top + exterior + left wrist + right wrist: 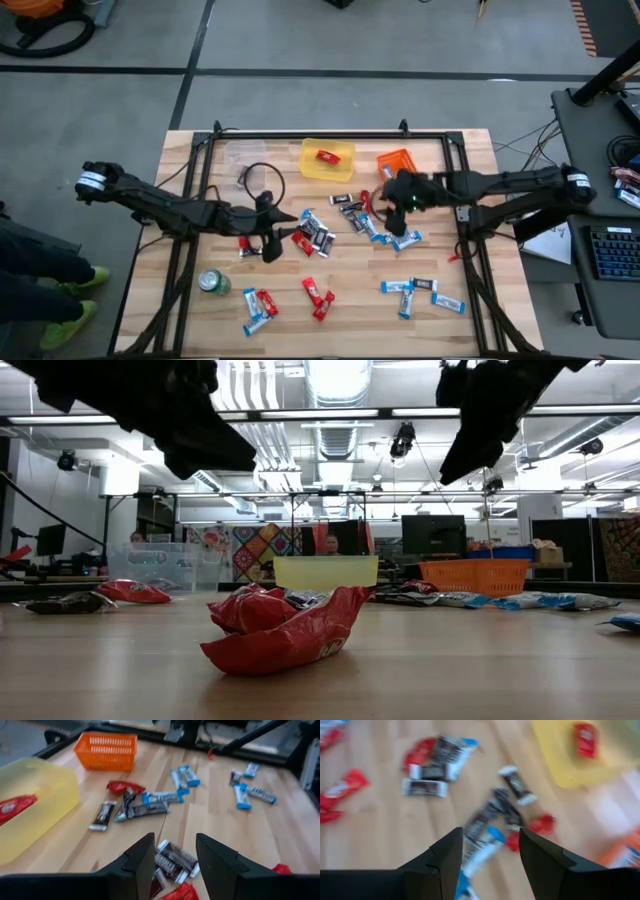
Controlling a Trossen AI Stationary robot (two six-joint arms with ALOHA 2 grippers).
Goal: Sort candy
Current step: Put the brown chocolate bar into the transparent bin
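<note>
- A yellow tray [328,168] at the table's far middle holds one red candy bar [326,156].
- An orange basket [394,163] stands just to its right; a blue-and-white candy bar lies inside it.
- A clear container [238,155] sits left of the yellow tray; nothing is visible inside it.
- The rest of the candy [316,235] lies loose on the wooden table [180,160]: a mixed cluster mid-table, red and blue bars nearer the front edge.
- A green can [213,283] stands at front left.
- The left gripper [272,247] hovers beside the central cluster, fingers spread and empty.
- The right gripper [400,220] hangs above bars near the orange basket, fingers apart, holding nothing.
</note>
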